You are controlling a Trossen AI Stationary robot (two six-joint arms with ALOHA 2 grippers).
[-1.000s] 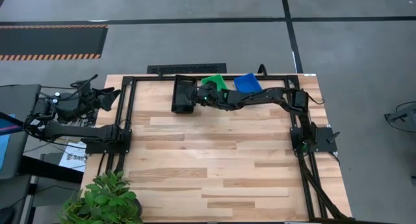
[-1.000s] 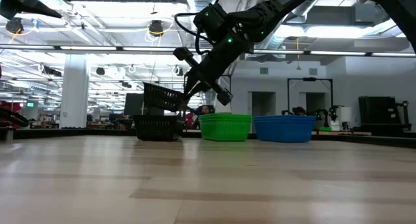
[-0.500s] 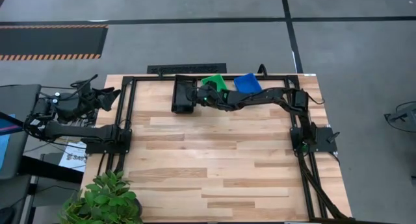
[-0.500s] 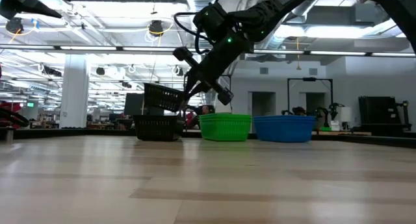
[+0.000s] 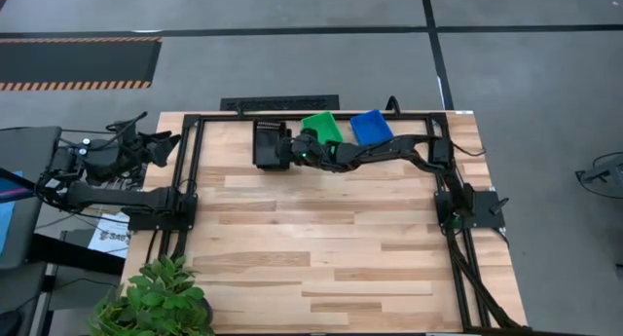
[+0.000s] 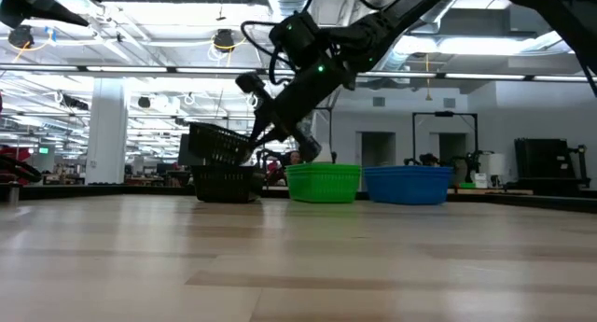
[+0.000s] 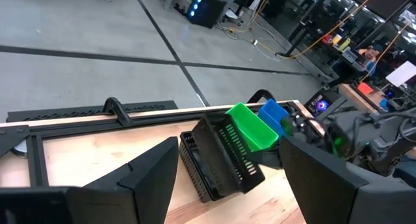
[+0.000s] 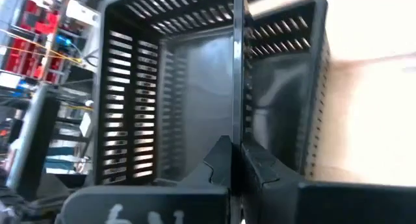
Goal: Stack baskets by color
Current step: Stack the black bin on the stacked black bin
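A black basket (image 6: 219, 145) hangs tilted just over a black stack (image 6: 227, 183) at the table's far edge, with my right gripper (image 8: 239, 164) shut on it. The green baskets (image 5: 321, 127) and the blue baskets (image 5: 371, 127) stand on the table to the right of the black ones. In the high view the right gripper (image 5: 289, 149) reaches in from the right, beside the green baskets. My left gripper (image 5: 167, 144) waits open off the table's left edge, high above it. My right gripper pinches the held basket's wall at its rim (image 8: 238, 130), on the side toward the green baskets, one finger (image 8: 220, 160) inside and one (image 8: 261, 165) outside. The fingers come from the table's right, slanting down. The basket is tilted over the black stack; whether it touches it cannot be told.
A black metal frame (image 5: 195, 170) runs along the table's left, far and right edges. A potted plant (image 5: 156, 299) stands at the near left corner. The wooden tabletop (image 5: 321, 239) spreads wide in front of the baskets.
My right gripper has gone down and a little toward the table's left edge with the black basket. The basket has sunk closer to the black stack and moved leftward over it, staying tilted.
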